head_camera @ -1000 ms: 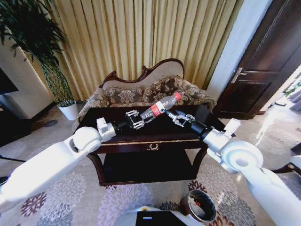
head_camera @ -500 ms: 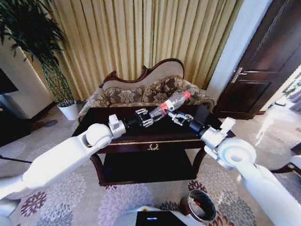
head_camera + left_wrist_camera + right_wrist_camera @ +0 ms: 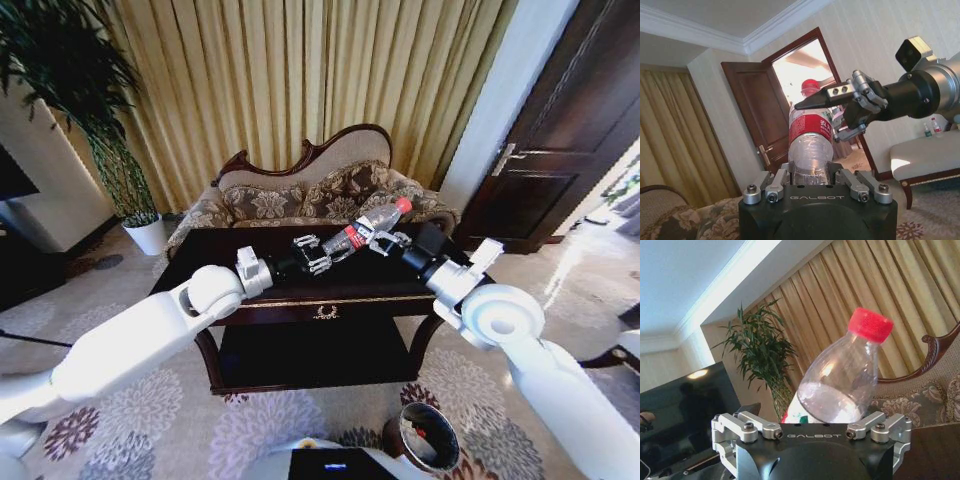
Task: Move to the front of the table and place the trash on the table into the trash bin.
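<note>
clear plastic bottle (image 3: 365, 226), pinched in the left end effector (image 3: 318, 254), has travelled right above the worktop (image 3: 200, 262) into the spread right end effector (image 3: 382, 240), so a handover toward the near-right trash bin (image 3: 428, 436) looks underway.

Bottle (image 3: 366, 227) between both grippers, above table (image 3: 230, 250)

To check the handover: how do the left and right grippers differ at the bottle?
The left gripper is shut on the bottle's base end; the right gripper is open, its fingers spread beside the bottle's upper part. The left gripper reaches from the robot's left, the right gripper from its right. Both are over the table.
</note>
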`<state>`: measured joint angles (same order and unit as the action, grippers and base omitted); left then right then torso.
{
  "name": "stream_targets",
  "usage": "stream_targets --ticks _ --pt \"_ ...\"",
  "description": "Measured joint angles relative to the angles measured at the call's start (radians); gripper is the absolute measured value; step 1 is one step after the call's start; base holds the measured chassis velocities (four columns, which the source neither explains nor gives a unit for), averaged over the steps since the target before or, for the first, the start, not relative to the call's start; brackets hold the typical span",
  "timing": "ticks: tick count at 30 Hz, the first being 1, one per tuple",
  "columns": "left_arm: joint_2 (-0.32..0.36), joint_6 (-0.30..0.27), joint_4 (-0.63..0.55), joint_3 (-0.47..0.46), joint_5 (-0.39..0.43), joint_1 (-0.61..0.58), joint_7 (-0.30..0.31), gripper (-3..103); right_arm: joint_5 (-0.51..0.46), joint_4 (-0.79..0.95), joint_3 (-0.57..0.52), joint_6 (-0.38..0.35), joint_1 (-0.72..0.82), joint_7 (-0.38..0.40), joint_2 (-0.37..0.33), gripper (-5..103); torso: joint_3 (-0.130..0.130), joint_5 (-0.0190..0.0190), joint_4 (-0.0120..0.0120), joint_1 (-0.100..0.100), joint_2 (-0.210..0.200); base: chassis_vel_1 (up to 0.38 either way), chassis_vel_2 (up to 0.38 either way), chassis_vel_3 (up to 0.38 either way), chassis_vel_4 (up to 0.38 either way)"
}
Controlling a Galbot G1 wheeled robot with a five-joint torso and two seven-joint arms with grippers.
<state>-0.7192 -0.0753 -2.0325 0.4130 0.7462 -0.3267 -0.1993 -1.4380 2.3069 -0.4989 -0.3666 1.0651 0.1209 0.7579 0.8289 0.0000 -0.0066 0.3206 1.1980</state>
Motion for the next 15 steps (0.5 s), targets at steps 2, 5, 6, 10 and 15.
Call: stream_targets --ticks 2,5,6,10,15 --pt "-0.006 0.000 0.001 0.004 0.000 0.003 0.003 34 0.003 0.001 0.000 0.000 0.004 0.000 0.001 100 0.000 0.0000 0.0000 0.000 0.000 0.000 0.000 0.000 0.000" --pt "-0.012 -0.003 0.000 0.008 0.000 0.005 0.006 34 0.012 0.002 -0.001 0.000 0.013 0.000 0.000 100 0.000 0.0000 -0.0001 0.000 0.000 0.000 0.000 0.000 0.000" --pt "-0.010 -0.004 -0.002 0.008 0.000 0.002 0.006 34 0.016 0.002 -0.005 0.000 0.019 -0.001 -0.001 100 0.000 0.0001 0.0000 0.000 0.000 0.000 0.000 0.000 0.000" --pt "0.000 -0.004 -0.005 0.004 -0.001 -0.006 0.006 34 0.019 0.002 -0.015 0.000 0.028 -0.002 -0.006 99 0.000 0.0000 0.0001 0.000 0.000 0.000 0.000 0.000 0.000" --pt "0.005 -0.001 -0.008 0.001 -0.001 -0.007 0.007 34 0.020 0.003 -0.017 0.003 0.026 -0.001 -0.008 79 0.000 0.0000 0.0001 0.000 0.000 0.000 0.000 0.000 0.000"
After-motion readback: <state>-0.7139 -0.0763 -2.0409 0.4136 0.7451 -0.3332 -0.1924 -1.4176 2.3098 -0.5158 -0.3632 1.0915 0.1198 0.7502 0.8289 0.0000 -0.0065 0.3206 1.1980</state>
